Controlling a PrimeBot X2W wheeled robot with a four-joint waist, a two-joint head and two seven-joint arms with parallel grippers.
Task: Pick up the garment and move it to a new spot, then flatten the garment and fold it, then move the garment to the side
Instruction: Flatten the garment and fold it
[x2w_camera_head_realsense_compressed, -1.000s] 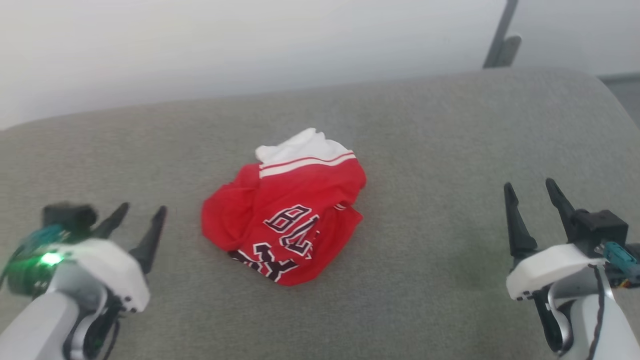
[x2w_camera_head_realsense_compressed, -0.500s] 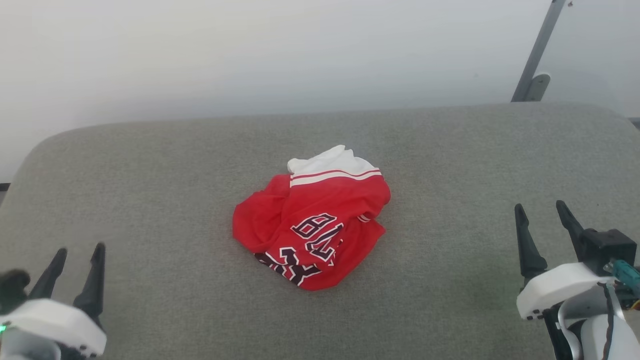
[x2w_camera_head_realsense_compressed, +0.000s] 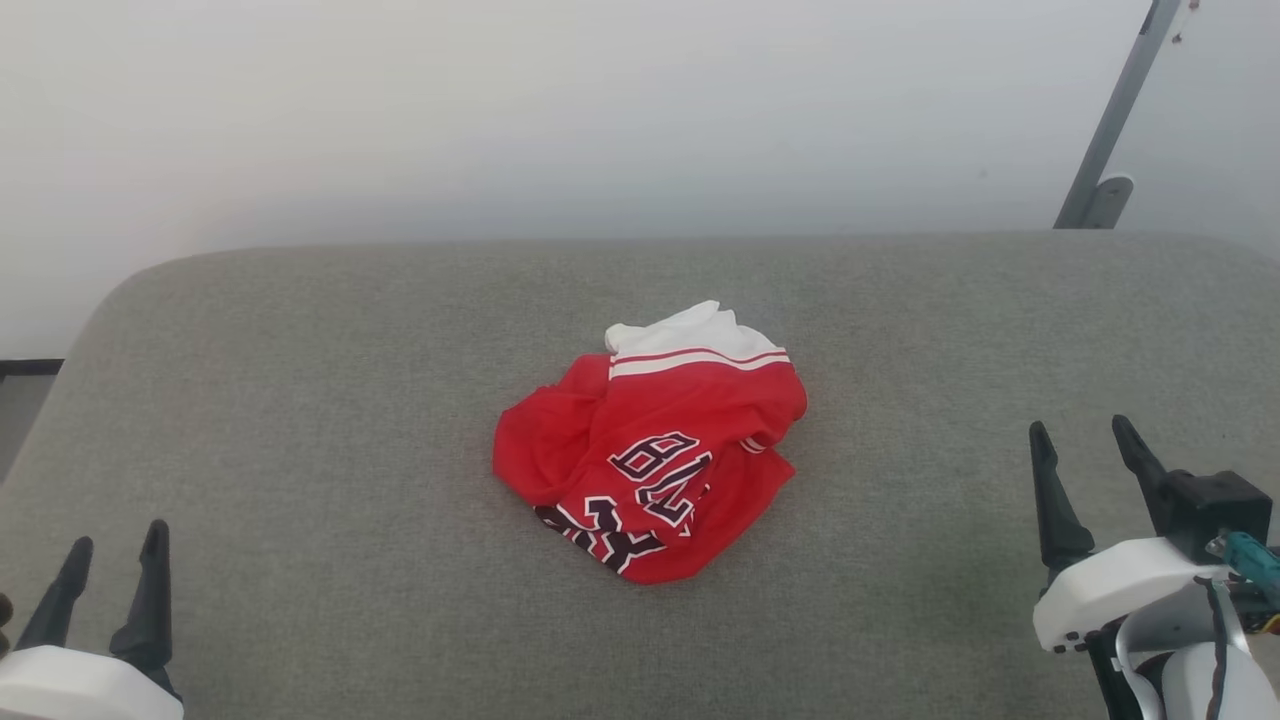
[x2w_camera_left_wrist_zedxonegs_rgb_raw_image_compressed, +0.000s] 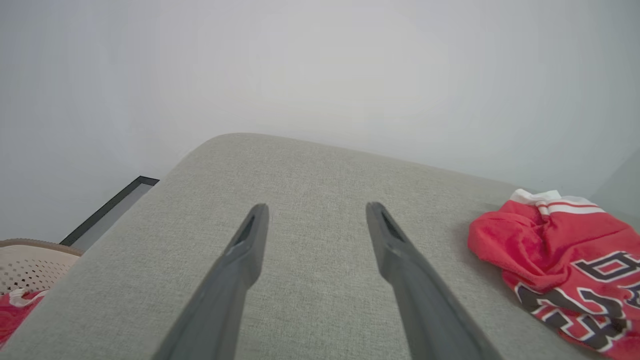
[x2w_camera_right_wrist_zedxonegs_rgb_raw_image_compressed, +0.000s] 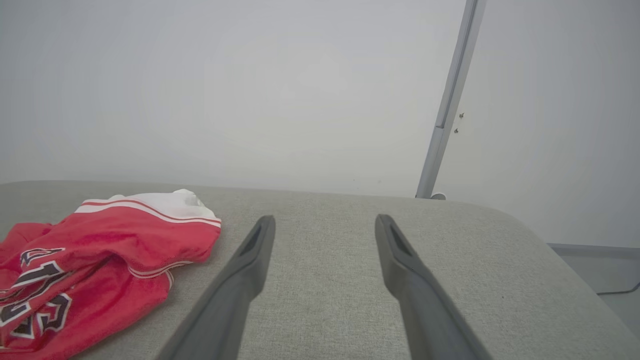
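The garment (x2w_camera_head_realsense_compressed: 655, 445) is a red jersey with a white sleeve and black white-edged lettering, lying crumpled in a heap in the middle of the grey cushioned surface (x2w_camera_head_realsense_compressed: 300, 400). It appears at the right edge of the left wrist view (x2w_camera_left_wrist_zedxonegs_rgb_raw_image_compressed: 560, 260) and at the lower left of the right wrist view (x2w_camera_right_wrist_zedxonegs_rgb_raw_image_compressed: 90, 270). My left gripper (x2w_camera_head_realsense_compressed: 115, 545) stands open at the lower left, well clear of the garment. My right gripper (x2w_camera_head_realsense_compressed: 1085, 435) stands open at the lower right, also apart from it. Nothing is between either pair of fingers.
A plain white wall rises behind the surface, with a grey metal pole (x2w_camera_head_realsense_compressed: 1115, 120) at the far right. Past the surface's left edge a beige perforated basket (x2w_camera_left_wrist_zedxonegs_rgb_raw_image_compressed: 25, 265) holds something red. Bare grey fabric lies all around the garment.
The head camera has tilted and turned, so the whole picture has shifted. My left gripper now sits lower and further left in view, its fingers pointing up. The garment lies as before.
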